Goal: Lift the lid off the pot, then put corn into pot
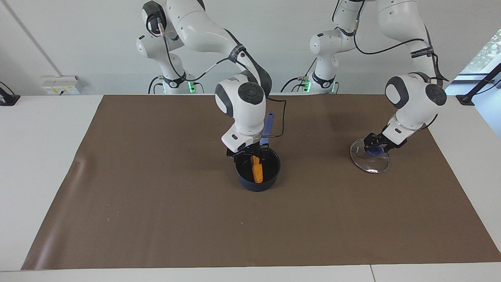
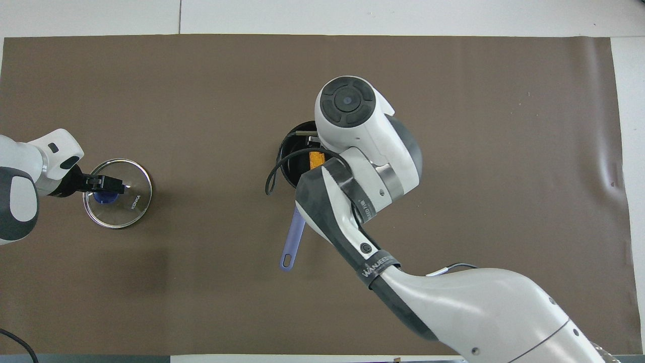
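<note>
The dark navy pot (image 1: 271, 179) stands mid-table on the brown mat, its blue-purple handle (image 1: 269, 124) pointing toward the robots. The yellow-orange corn (image 1: 256, 170) leans inside it, upper end up. My right gripper (image 1: 250, 153) hangs just over the pot's rim, open, its fingers either side of the corn's top. In the overhead view the right wrist covers most of the pot (image 2: 288, 151), and a bit of corn (image 2: 315, 159) shows. The glass lid (image 1: 372, 165) lies on the mat toward the left arm's end. My left gripper (image 1: 376, 148) is at its blue knob (image 2: 104, 196).
The brown mat (image 1: 156, 203) covers most of the white table (image 1: 43, 156). A black cable (image 2: 272, 176) loops from the right wrist beside the pot. Nothing else stands on the mat.
</note>
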`<action>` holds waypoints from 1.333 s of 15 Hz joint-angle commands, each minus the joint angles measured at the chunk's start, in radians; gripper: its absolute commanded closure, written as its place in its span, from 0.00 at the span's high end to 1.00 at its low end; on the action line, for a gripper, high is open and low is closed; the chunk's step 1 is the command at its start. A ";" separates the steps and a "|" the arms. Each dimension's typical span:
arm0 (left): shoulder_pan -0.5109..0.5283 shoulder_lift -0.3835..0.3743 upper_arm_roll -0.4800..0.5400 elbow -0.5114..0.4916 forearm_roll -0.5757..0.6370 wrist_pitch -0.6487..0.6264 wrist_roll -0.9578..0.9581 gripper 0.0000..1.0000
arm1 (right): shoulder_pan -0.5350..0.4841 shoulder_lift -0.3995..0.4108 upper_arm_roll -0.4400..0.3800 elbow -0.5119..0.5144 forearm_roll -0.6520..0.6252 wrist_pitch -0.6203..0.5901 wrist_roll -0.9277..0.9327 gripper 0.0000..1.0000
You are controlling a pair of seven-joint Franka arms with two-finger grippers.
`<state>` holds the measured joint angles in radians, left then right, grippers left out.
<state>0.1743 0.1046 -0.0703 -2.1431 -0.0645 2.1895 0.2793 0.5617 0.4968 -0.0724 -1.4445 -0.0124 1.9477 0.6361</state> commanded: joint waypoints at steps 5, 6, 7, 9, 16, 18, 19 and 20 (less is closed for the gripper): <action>-0.051 0.018 -0.005 0.271 0.005 -0.253 0.005 1.00 | -0.279 -0.253 0.019 -0.045 0.002 -0.324 -0.309 1.00; -0.071 0.020 -0.005 0.310 0.005 -0.287 -0.012 1.00 | -0.314 -0.282 0.020 -0.045 0.003 -0.364 -0.355 1.00; -0.097 0.018 -0.006 0.333 0.005 -0.306 -0.058 1.00 | -0.341 -0.306 0.019 -0.048 0.003 -0.387 -0.381 1.00; -0.166 0.017 -0.016 0.379 0.005 -0.339 -0.197 1.00 | -0.396 -0.372 0.016 -0.092 0.002 -0.395 -0.427 1.00; -0.338 0.026 -0.016 0.462 -0.001 -0.404 -0.437 1.00 | -0.486 -0.569 -0.075 -0.223 -0.032 -0.401 -0.604 1.00; -0.338 0.023 -0.014 0.462 -0.003 -0.405 -0.437 1.00 | -0.496 -0.584 -0.087 -0.194 -0.038 -0.423 -0.605 1.00; -0.334 0.020 -0.014 0.462 -0.003 -0.410 -0.437 1.00 | -0.505 -0.587 -0.087 -0.229 -0.038 -0.399 -0.605 1.00; -0.326 0.003 -0.005 0.463 0.000 -0.436 -0.430 1.00 | -0.516 -0.589 -0.089 -0.252 -0.038 -0.397 -0.616 1.00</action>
<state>-0.1631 0.1188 -0.0861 -1.7036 -0.0649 1.8068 -0.1582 0.0641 -0.0761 -0.1683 -1.6340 -0.0365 1.5316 0.0433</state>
